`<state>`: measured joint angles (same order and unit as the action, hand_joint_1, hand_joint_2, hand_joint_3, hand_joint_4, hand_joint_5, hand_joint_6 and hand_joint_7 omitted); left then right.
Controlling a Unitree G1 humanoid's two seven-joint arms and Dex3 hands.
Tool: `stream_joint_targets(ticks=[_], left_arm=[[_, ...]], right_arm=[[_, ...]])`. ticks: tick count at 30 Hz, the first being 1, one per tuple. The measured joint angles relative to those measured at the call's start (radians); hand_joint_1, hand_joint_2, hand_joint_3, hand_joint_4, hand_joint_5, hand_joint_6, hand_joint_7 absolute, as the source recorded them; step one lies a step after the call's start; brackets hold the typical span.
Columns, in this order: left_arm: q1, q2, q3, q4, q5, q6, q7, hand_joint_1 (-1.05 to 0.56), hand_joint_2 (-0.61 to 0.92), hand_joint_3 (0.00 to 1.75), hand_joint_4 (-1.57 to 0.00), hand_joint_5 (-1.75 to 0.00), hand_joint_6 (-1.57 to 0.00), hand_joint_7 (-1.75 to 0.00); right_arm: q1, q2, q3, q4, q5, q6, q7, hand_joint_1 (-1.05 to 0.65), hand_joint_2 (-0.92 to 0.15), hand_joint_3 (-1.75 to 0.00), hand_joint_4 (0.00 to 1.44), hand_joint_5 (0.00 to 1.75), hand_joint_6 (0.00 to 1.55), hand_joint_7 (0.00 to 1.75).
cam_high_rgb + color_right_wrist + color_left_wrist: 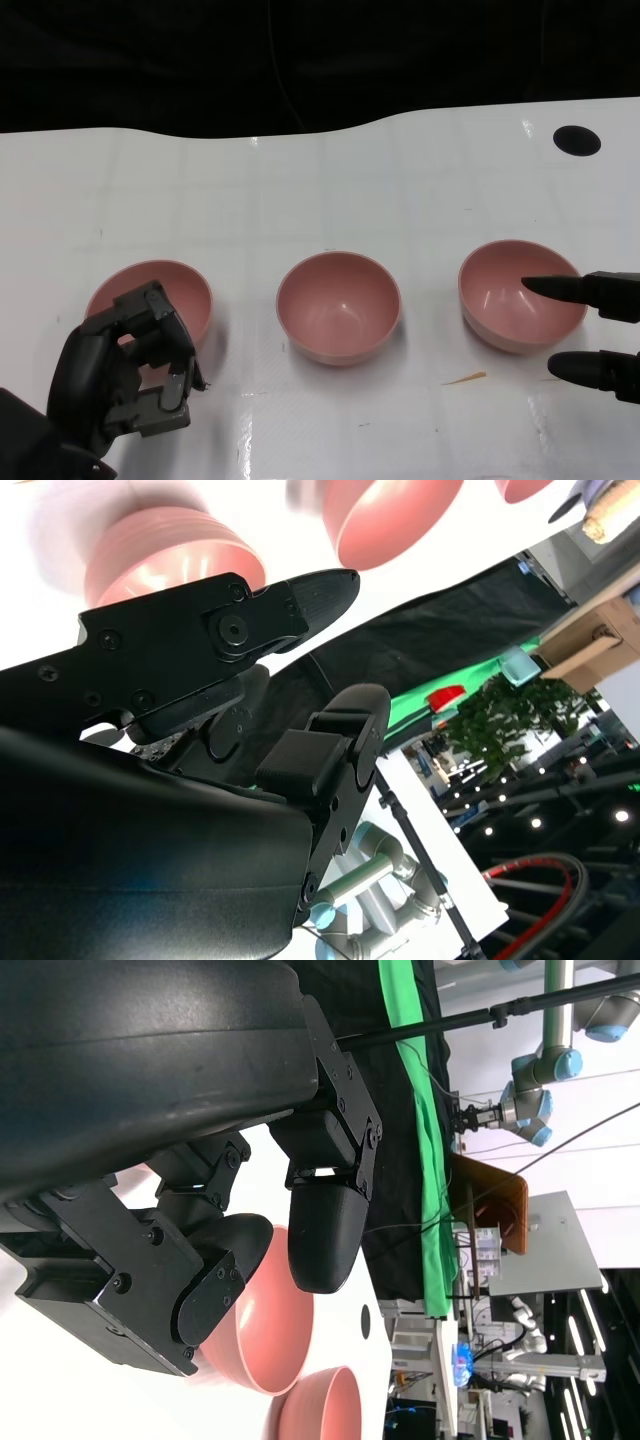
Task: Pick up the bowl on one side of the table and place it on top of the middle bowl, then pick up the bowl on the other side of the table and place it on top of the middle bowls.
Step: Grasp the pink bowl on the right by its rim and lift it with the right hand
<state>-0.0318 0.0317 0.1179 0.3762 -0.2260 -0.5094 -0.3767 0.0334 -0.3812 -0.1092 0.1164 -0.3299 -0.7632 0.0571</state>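
just beyond the left hand, the left pink bowl sat upright on the white table, its near rim partly hidden by the curled fingers; whether those fingers touched the rim could not be told, and nothing was lifted. past the right hand, whose fingers were spread apart and empty, the right pink bowl rested with one fingertip reaching over its rim. between the hands, farther out than either, stood the middle pink bowl, with nothing stacked in it.

so none of the task looked done: all three bowls stood apart in a row, and both stackings remained, judging by the layout. the bowls appeared alike, round, smooth, glossy pink, empty, open side up. a black hole marked the table far beyond the right hand.
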Motion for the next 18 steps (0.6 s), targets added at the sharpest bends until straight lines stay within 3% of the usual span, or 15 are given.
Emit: stream_joint_targets(ticks=[8, 18], left_arm=[[0.000, -0.002, 0.000, 0.000, 0.012, 0.000, 0.005, 0.03, 0.43, 1.46, -0.83, -1.75, -0.78, -1.62], [-0.002, -0.002, 0.002, 0.004, 0.011, -0.001, 0.005, 0.04, 0.43, 1.46, -0.84, -1.75, -0.78, -1.63]], right_arm=[[0.024, -0.029, 0.000, -0.118, -0.094, 0.114, 0.007, -0.81, -0.92, -0.02, 0.66, 0.00, 0.58, 0.00], [0.006, -0.103, 0.043, -0.272, -0.358, 0.287, 0.027, -0.89, -0.92, -0.01, 0.60, 0.00, 0.55, 0.00]])
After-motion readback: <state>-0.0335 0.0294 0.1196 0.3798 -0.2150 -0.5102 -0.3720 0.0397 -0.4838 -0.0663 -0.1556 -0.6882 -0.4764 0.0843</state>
